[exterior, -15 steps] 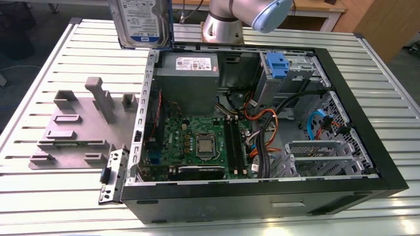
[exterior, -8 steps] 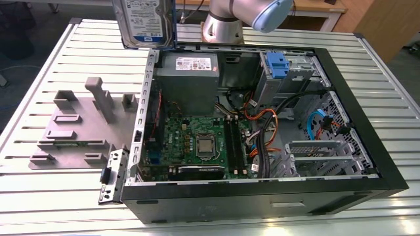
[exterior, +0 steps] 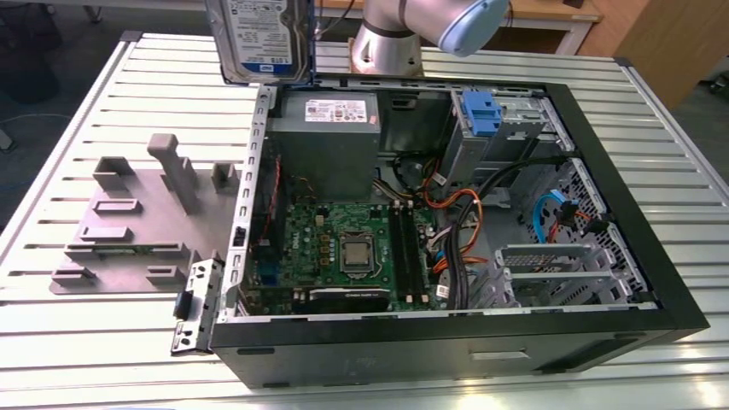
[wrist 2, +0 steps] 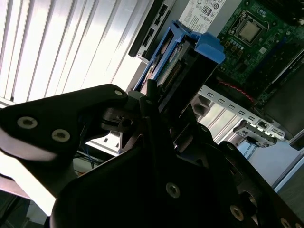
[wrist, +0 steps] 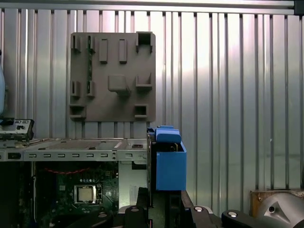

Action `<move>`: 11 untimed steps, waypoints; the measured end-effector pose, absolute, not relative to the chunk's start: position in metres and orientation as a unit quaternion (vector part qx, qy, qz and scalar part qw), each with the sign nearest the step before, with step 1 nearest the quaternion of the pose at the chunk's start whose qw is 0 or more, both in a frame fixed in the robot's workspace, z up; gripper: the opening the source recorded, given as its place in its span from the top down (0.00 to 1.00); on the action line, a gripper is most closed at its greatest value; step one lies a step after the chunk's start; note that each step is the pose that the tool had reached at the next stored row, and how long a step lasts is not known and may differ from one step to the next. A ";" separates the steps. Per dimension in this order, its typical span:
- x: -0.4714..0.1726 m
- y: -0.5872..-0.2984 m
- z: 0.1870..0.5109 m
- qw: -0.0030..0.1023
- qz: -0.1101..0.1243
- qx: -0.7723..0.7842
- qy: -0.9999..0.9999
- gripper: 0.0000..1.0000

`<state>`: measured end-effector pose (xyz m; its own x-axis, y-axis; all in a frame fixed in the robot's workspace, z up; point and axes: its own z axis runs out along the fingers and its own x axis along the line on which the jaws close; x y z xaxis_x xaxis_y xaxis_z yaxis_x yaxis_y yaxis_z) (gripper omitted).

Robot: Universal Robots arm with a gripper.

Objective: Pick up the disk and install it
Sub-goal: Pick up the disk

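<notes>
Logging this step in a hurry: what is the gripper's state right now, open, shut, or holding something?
Gripper: closed on the disk, holding it up off the table.

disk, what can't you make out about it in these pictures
- Exterior view: the disk has its upper end cut off by the picture's edge.
- Second wrist view: its near end is hidden behind the gripper.
- First wrist view: it stands edge-on, so its label face is out of sight.

Bright, even room light. The ribbed metal table (exterior: 80, 94) glares white, blown out in the second wrist view. The computer case (exterior: 684, 316) interior is shaded. There the gripper (wrist 2: 164, 111) reads near-black and the disk (wrist 2: 178, 66) has its underside in shadow.
</notes>
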<state>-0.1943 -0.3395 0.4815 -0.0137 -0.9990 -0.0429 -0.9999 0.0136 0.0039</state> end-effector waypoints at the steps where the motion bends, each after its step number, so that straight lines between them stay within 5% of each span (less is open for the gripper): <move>1: -0.193 -0.339 0.481 0.014 0.016 -0.702 0.712 0.65; 11: -0.177 -0.338 0.481 0.014 0.016 -0.702 0.712 0.65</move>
